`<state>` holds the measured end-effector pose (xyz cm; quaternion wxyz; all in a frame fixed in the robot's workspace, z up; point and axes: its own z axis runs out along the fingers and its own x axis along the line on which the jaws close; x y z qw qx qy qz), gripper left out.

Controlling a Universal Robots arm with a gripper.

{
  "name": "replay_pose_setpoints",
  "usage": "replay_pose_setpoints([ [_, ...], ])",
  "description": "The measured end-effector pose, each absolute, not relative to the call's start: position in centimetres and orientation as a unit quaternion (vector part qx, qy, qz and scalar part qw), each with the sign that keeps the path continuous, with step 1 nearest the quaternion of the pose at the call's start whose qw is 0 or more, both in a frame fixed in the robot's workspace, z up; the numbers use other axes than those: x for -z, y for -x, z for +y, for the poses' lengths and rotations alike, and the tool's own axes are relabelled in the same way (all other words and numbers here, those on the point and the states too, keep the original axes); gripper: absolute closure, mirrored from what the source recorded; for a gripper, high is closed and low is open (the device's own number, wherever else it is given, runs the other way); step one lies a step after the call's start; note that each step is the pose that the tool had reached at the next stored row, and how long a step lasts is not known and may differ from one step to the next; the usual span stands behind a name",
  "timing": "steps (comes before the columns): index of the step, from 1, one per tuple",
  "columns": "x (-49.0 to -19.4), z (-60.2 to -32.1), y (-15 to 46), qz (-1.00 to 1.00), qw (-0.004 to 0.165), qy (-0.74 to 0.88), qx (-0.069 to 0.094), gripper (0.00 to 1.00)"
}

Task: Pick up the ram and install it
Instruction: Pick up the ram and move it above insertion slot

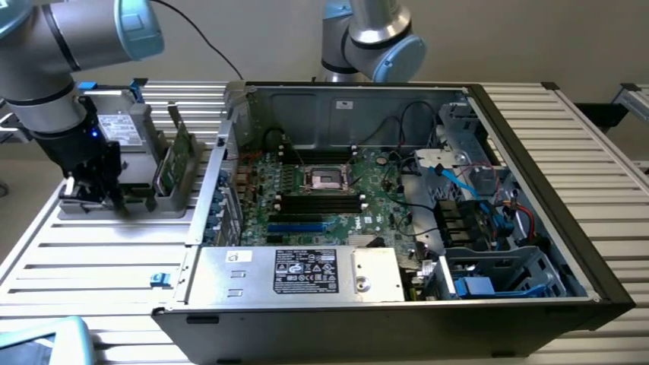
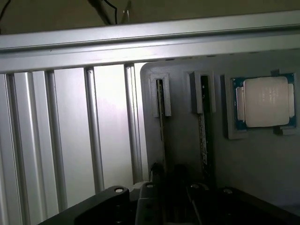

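A grey holder point(image 1: 137, 204) lies on the slatted table, at the exterior view's left of the open computer case point(image 1: 406, 198). A green board point(image 1: 182, 156) stands on edge in it; I cannot tell whether this is the ram. My gripper point(image 1: 91, 196) is lowered at the holder's end farthest from the case, apart from that board. In the wrist view, two thin sticks sit edge-on in the holder's slots. One stick point(image 2: 162, 124) runs straight in under my gripper point(image 2: 168, 183). The other stick point(image 2: 203, 140) lies beside it.
A processor chip point(image 2: 265, 101) rests in a recess of the holder point(image 2: 187, 154). Inside the case, the motherboard point(image 1: 304, 190) shows black memory slots point(image 1: 319, 201), a blue slot point(image 1: 297, 226) and a power supply point(image 1: 294, 272). A second arm point(image 1: 365, 38) stands behind the case.
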<state>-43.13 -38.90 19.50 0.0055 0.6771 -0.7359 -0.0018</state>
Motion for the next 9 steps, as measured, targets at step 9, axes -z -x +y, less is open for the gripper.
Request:
replay_pose_setpoints([
  [9,-20.14,-38.95,43.41,-0.736,-0.003,-0.677,-0.002,0.85],
])
